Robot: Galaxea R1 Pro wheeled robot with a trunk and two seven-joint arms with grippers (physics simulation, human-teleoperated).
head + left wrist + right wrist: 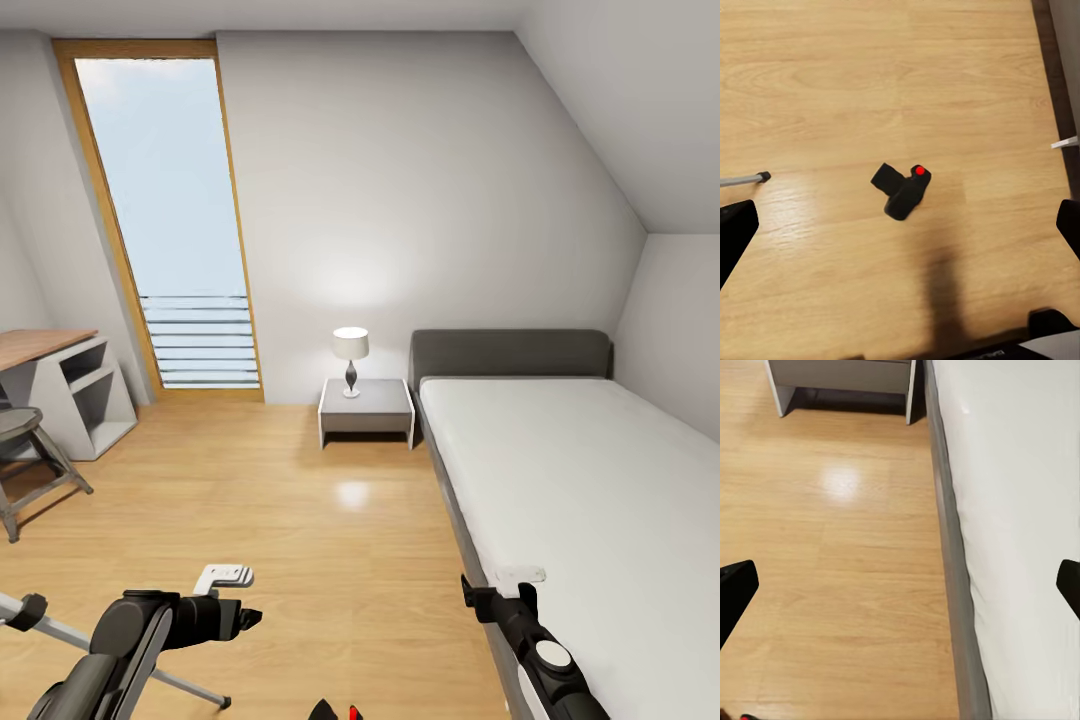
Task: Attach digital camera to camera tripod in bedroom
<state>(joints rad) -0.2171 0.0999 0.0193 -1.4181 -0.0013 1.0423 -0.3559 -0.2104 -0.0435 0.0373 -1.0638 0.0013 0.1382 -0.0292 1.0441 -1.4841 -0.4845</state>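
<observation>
Left wrist view: the small black boxy digital camera (902, 190), matte with a round red button, is lying on the light wood floor (870, 75), between the spread, empty jaws of the left gripper (900, 225). The silver-grey metal camera tripod (70, 633) is standing near the left arm. The right gripper (900, 585) is being held with its jaws spread, empty, beside the grey bed (560, 470). The approach step is judged under way; descent onto the camera body is called for next.
</observation>
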